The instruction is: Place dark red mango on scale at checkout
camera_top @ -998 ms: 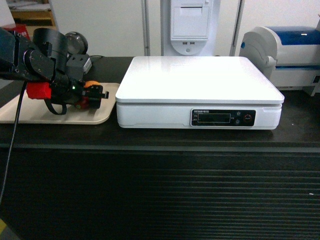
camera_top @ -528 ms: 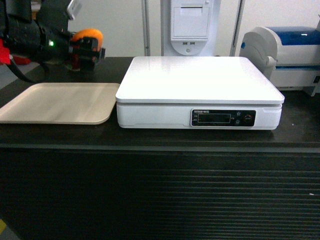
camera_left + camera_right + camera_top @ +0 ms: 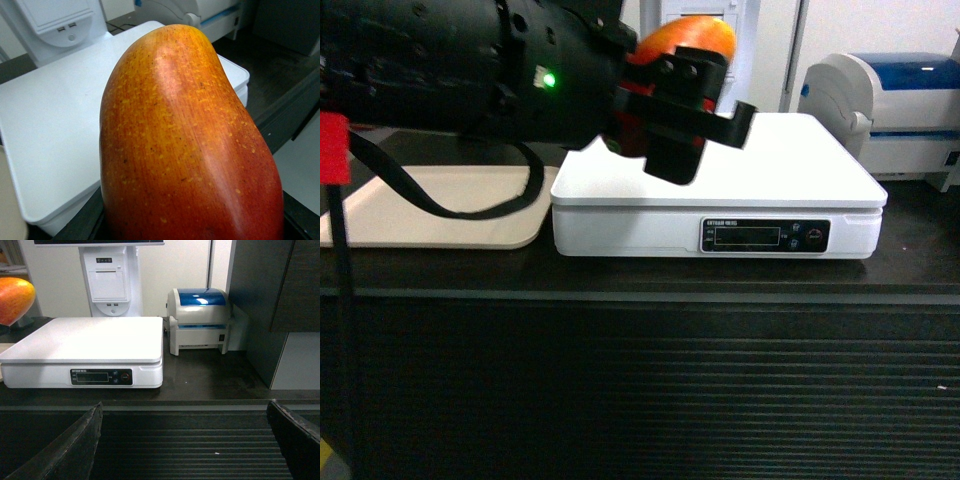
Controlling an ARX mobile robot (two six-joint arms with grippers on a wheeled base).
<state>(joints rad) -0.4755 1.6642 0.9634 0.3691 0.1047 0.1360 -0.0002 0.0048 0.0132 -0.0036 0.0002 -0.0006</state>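
My left gripper (image 3: 685, 85) is shut on the dark red mango (image 3: 682, 38), holding it in the air above the left part of the white scale (image 3: 800, 160). In the left wrist view the mango (image 3: 185, 145) fills the frame, its yellow-orange end pointing away, with the scale platform (image 3: 50, 125) below and behind it. From the right wrist view the mango (image 3: 14, 299) hangs above the scale's (image 3: 90, 340) left edge. My right gripper (image 3: 185, 440) is open, low in front of the ribbed front of the black checkout counter (image 3: 200, 390), holding nothing.
A beige tray (image 3: 440, 215) lies on the counter left of the scale. A white-and-blue printer (image 3: 890, 110) stands to the scale's right, and a white terminal (image 3: 107, 277) stands behind it. A dark cabinet wall (image 3: 270, 305) rises at the far right.
My left arm has lifted the mango off the beige tray and carried it rightward, from above the tray to above the scale's left part. The tray now lies bare.
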